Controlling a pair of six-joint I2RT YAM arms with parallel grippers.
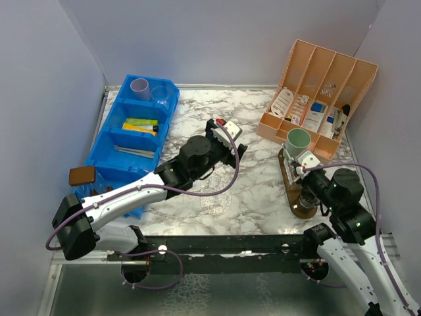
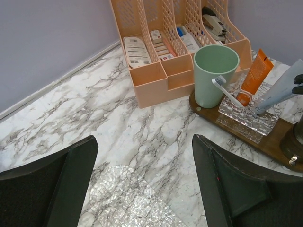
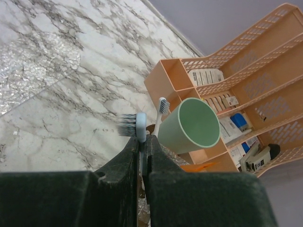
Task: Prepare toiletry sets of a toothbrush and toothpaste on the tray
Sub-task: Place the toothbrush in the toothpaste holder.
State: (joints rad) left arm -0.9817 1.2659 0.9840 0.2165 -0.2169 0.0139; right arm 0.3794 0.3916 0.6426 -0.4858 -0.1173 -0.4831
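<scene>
At ten o'clock on the marble table, a blue bin (image 1: 105, 141) holds a lilac cup (image 1: 139, 86), a clear cup (image 1: 160, 92), coloured tubes (image 1: 141, 125) and spare brushes (image 1: 135, 151). Near the centre, the left gripper (image 2: 144, 142) hangs spread wide with nothing between its fingers.

At three o'clock lies the wooden tray (image 2: 277, 142). It carries the mint cup (image 1: 298, 140) and, at the cup's four o'clock in the left wrist view, a ribbed glass dish (image 2: 248, 120). One toothbrush (image 2: 228, 93) and an orange tube (image 2: 255, 75) lean out of that dish. The right gripper (image 3: 143, 142) is clamped on a second toothbrush (image 3: 135, 125) just below its bristles, beside the cup. The peach organiser (image 1: 322, 66) stands at one o'clock.

The step in hand looks like standing this brush in the glass dish on the tray. That calls for a short descent, clear of the cup's rim, then releasing. Another cup will probably have to come from the bin.
</scene>
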